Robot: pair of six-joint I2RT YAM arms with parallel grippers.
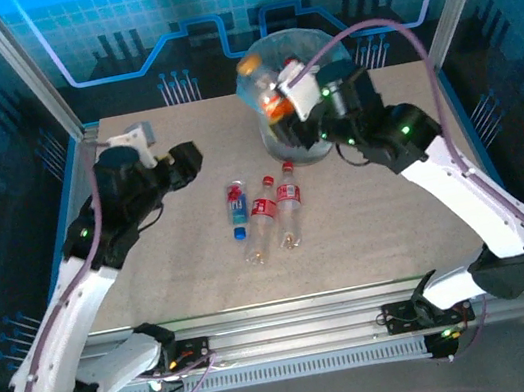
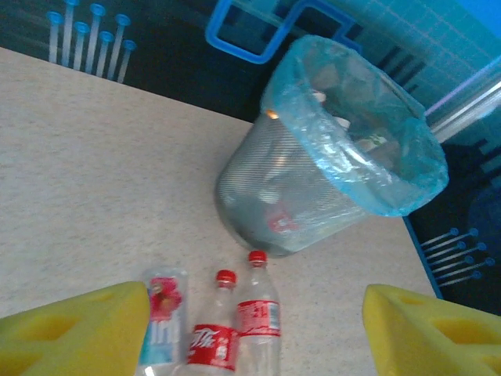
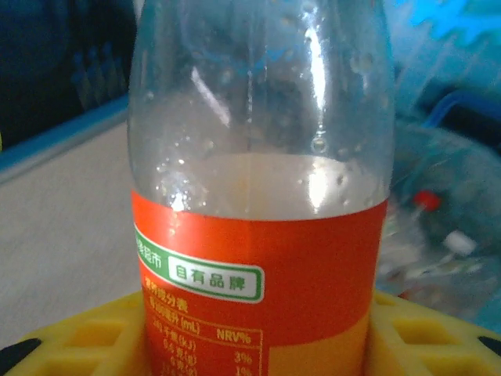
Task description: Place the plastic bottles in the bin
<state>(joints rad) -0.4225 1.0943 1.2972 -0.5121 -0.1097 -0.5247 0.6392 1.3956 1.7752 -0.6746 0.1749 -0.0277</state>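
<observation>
The right gripper (image 3: 258, 345) is grasping an orange-labelled bottle (image 3: 258, 235) over the bin (image 2: 258, 196) holding other bottles (image 3: 427, 205). The left gripper (image 2: 257, 313) is gaping, empty.

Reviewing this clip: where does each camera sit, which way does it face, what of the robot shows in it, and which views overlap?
Top external: above and behind the bases, looking down on the table; both arms, left end effector and right end effector.
Left wrist: faces forward over three lying bottles toward the bin; its yellow fingers show.
Right wrist: close on the orange-labelled bottle between its pads.
Shared: top and left wrist both show bin and lying bottles.
</observation>
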